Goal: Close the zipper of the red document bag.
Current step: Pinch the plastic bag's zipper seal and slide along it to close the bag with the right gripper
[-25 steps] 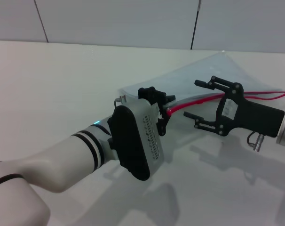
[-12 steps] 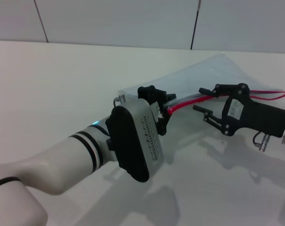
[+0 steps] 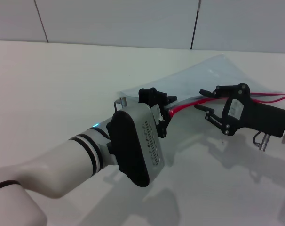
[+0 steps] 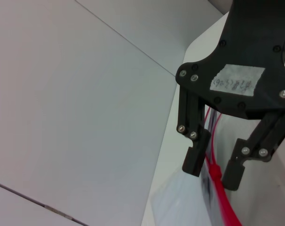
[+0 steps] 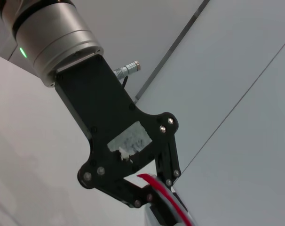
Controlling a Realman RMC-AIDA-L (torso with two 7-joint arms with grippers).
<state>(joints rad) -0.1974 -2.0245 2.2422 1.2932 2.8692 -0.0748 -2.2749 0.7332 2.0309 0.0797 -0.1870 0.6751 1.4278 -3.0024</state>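
The red document bag [image 3: 213, 75] is held up at its zipper edge over the white table, translucent with a red edge. Its zipper [image 3: 187, 104] runs along the near long edge, and toward the right its two red sides stand apart [image 3: 274, 97]. My left gripper [image 3: 167, 112] is shut on the bag's left zipper end; the right wrist view shows those fingers [image 5: 154, 195] pinching the red strip [image 5: 173, 207]. My right gripper [image 3: 202, 100] is open just right of it, one finger on each side of the zipper. The left wrist view shows the right gripper [image 4: 213, 167] with the red strip [image 4: 217, 174] between its fingers.
The white table [image 3: 62, 84] stretches to the left and front. A grey panelled wall [image 3: 133, 19] stands behind it. A small metal cable connector sits on my left gripper.
My right gripper has moved only slightly, its fingers narrower and still straddling the red strip. The left arm has barely shifted and still holds the bag.
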